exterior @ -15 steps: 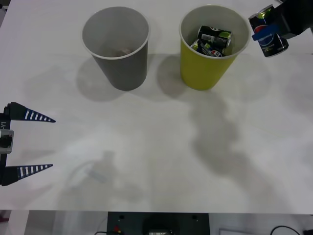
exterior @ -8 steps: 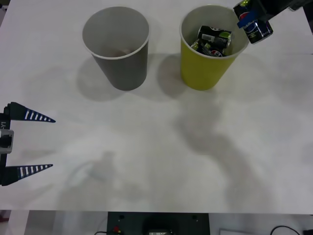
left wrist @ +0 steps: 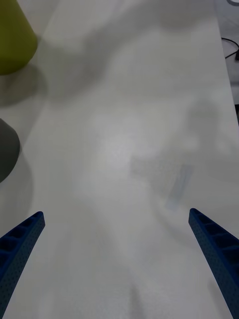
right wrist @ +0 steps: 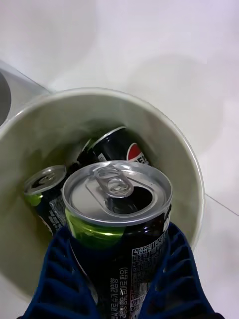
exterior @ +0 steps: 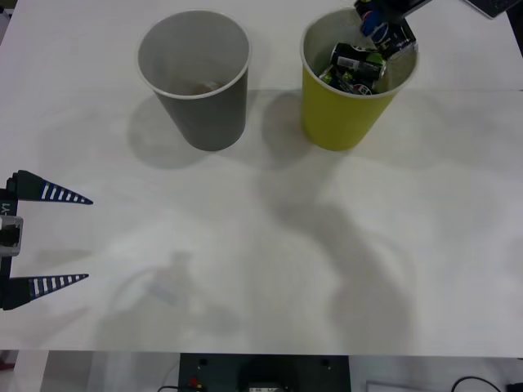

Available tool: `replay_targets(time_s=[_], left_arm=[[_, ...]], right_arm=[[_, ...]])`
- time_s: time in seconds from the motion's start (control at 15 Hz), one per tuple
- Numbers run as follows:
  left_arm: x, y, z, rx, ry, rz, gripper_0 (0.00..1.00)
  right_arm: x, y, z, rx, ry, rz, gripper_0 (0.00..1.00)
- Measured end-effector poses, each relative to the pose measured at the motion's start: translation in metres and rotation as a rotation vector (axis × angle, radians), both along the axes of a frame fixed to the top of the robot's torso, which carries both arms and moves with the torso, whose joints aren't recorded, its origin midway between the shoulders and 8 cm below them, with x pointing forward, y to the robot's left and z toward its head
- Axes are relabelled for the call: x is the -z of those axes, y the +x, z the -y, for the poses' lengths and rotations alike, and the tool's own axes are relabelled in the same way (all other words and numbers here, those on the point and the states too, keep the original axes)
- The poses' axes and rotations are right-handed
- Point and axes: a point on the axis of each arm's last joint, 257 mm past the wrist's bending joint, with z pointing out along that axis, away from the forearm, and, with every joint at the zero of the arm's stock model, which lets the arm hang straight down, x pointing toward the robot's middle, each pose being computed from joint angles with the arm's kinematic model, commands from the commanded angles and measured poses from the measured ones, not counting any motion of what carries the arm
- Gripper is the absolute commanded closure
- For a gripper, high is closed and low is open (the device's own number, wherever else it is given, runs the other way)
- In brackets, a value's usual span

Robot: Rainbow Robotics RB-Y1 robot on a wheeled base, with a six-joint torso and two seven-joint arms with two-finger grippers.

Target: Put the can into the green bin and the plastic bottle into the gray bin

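White tabletop (exterior: 245, 245), matte, carrying soft grey shadows across its middle and near half; a dark strip with cables shows below its near edge. Two tapered bins stand side by side at the far end, apart from each other: the gray bin (exterior: 194, 77) on the left, the green bin (exterior: 353, 82) on the right, both with white rims. Other cans (exterior: 357, 67) already lie in the green bin; the right wrist view shows two of them (right wrist: 79, 174) on their sides at the bottom.

Right gripper (exterior: 382, 18) is clamped on the can (exterior: 386, 28), its blue ribbed fingers (right wrist: 55, 279) pressed against both sides; the can (right wrist: 117, 209) hangs top-up above the green bin's mouth (right wrist: 194, 169), near the far-right rim.

Left gripper (exterior: 41, 239) sits at the table's left edge, fingers spread wide, nothing between them.

Change from a second ago: the can was then held outside the bin, to its right over bare table; it has since travelled left and now sits over the opening. Left arm unmoved.
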Motion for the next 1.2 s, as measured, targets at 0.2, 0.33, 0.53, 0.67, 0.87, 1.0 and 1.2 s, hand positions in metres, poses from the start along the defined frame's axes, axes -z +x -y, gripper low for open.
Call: replay_targets(time_s=[0.2,0.33,0.53,0.67,0.87,1.0,1.2], left_arm=[[0.0,0.0,0.0,0.0,0.0,0.0,0.0],[0.0,0.0,0.0,0.0,0.0,0.0,0.0],[0.0,0.0,0.0,0.0,0.0,0.0,0.0],[0.0,0.0,0.0,0.0,0.0,0.0,0.0],[0.0,0.0,0.0,0.0,0.0,0.0,0.0],[0.0,0.0,0.0,0.0,0.0,0.0,0.0],[0.0,0.0,0.0,0.0,0.0,0.0,0.0]], right_arm=[[-0.001,0.006,-0.008,-0.052,-0.036,0.035,0.0],[0.0,0.005,-0.01,-0.081,-0.045,0.032,0.0],[-0.002,0.001,-0.008,-0.091,-0.02,0.017,0.0],[-0.007,-0.008,-0.002,-0.118,0.007,-0.009,0.0],[-0.02,-0.025,0.007,-0.164,0.054,0.001,0.0],[-0.03,-0.035,0.01,-0.199,0.083,0.044,0.0],[-0.027,-0.055,0.018,-0.282,0.125,0.066,0.0]])
